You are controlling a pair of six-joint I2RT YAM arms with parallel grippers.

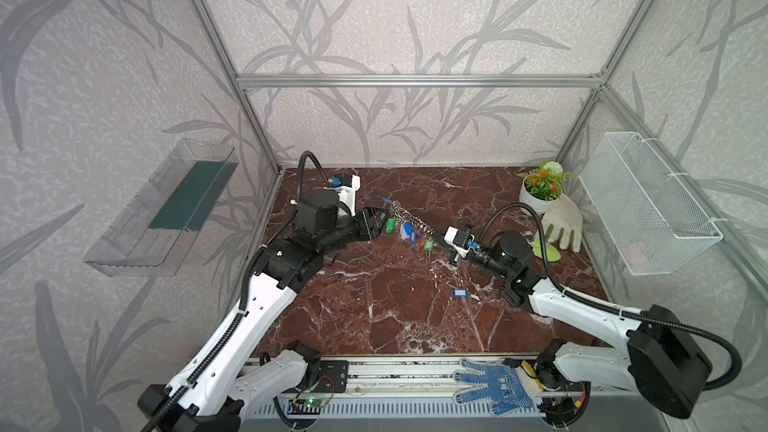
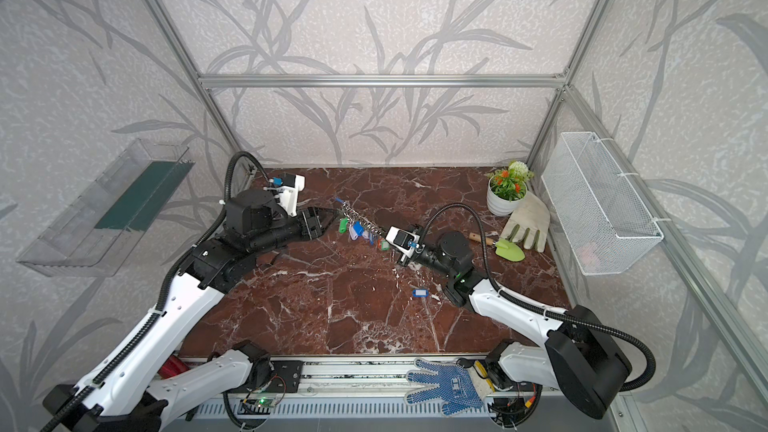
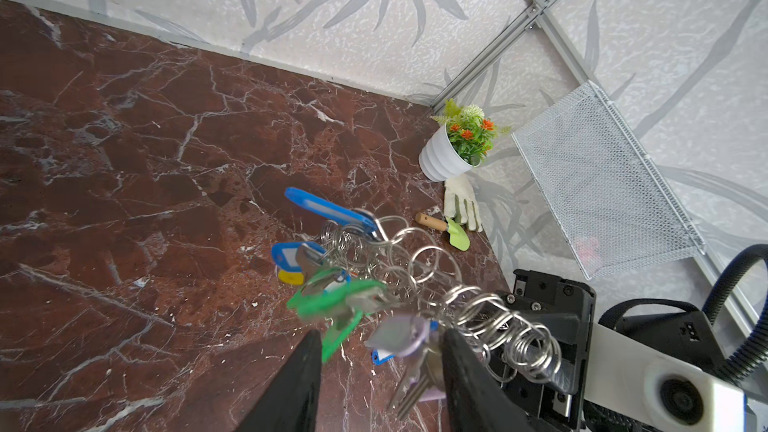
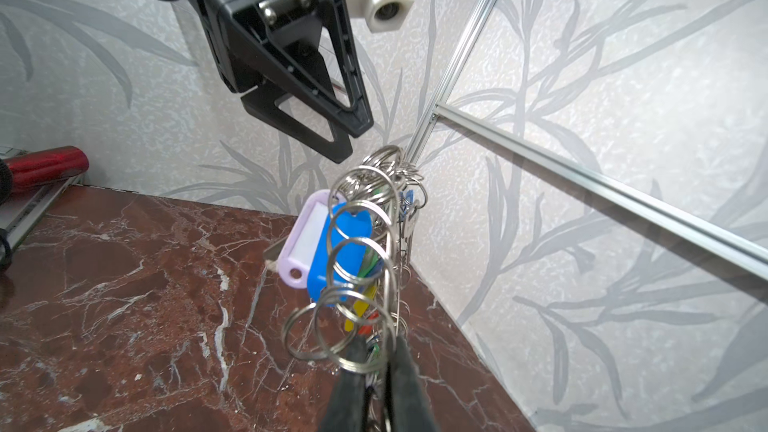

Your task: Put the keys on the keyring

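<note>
front rail: a blue-dotted glove [image 1: 492, 388] lies on the rail just outside the near edge of the table [image 1: 374, 326]. A red cylinder [image 2: 172, 365] sits by the left arm's base, seen in a top view and from the right wrist.
open room: bare marble runs wide between the two arms, from the near edge back to the grippers.
loose key [image 1: 458, 292]: blue-tagged, flat on the marble near the right arm's wrist, well apart from the rest.
right gripper [image 4: 378, 351]: pinched tight on the end of the keyring nearest it, holding it off the table.
keyring [image 1: 411, 222]: up in the air over mid-table, edge-on, slanting between the two grippers, with wire rings all along it.
keys [image 1: 405, 231]: green, blue and red tags dangle from the keyring. A lilac tag [image 4: 305, 238] and a yellow tag [image 4: 357, 311] read plainly only from the wrists.
left gripper [image 1: 384, 216]: jaws apart and gripping nothing, tips just beside the keyring's far end.
far right corner: a plant pot [image 1: 540, 191], a white glove [image 1: 561, 222] and a green trowel [image 1: 548, 252] crowd the wall.
walls: a wire basket [image 1: 648, 205] hangs on the right and a clear shelf [image 1: 166, 209] on the left, both above the table.
</note>
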